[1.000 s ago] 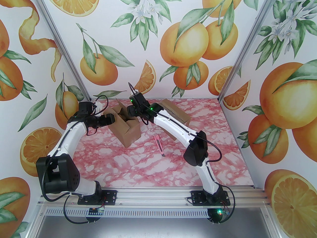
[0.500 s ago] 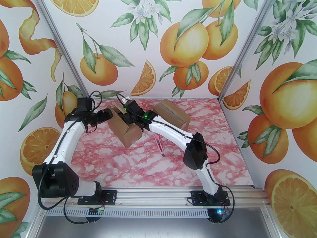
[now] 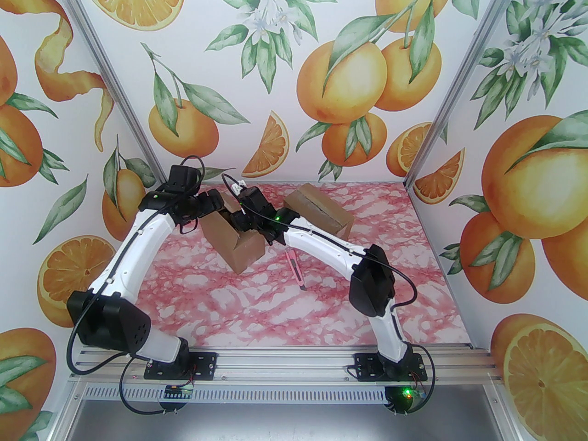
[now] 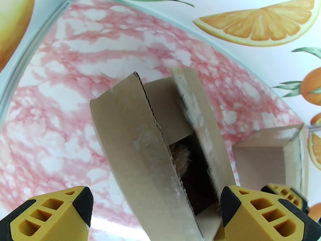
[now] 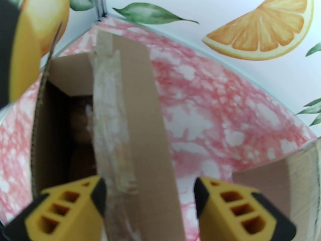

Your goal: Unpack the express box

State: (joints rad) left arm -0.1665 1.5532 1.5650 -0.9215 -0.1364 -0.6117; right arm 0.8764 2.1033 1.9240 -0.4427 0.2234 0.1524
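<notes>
The open cardboard express box point(image 3: 234, 244) stands at the back left of the table, both top flaps up. In the left wrist view my left gripper point(image 4: 155, 204) is open, its fingers either side of the left flap point(image 4: 135, 144). Something brown and fuzzy point(image 4: 181, 157) lies in the dark inside. In the right wrist view my right gripper point(image 5: 150, 197) is open astride the taped right flap point(image 5: 130, 124). From above, the left gripper point(image 3: 219, 202) and right gripper point(image 3: 238, 219) meet over the box opening.
A second, closed cardboard box point(image 3: 319, 214) sits just right of the open one, near the back wall. A pink utility knife point(image 3: 295, 269) lies on the marble-patterned table point(image 3: 285, 310) in front of the right forearm.
The left gripper has swung from the box's left side up over its opening. The right gripper dropped lower onto the right flap, and the box shifted slightly.
</notes>
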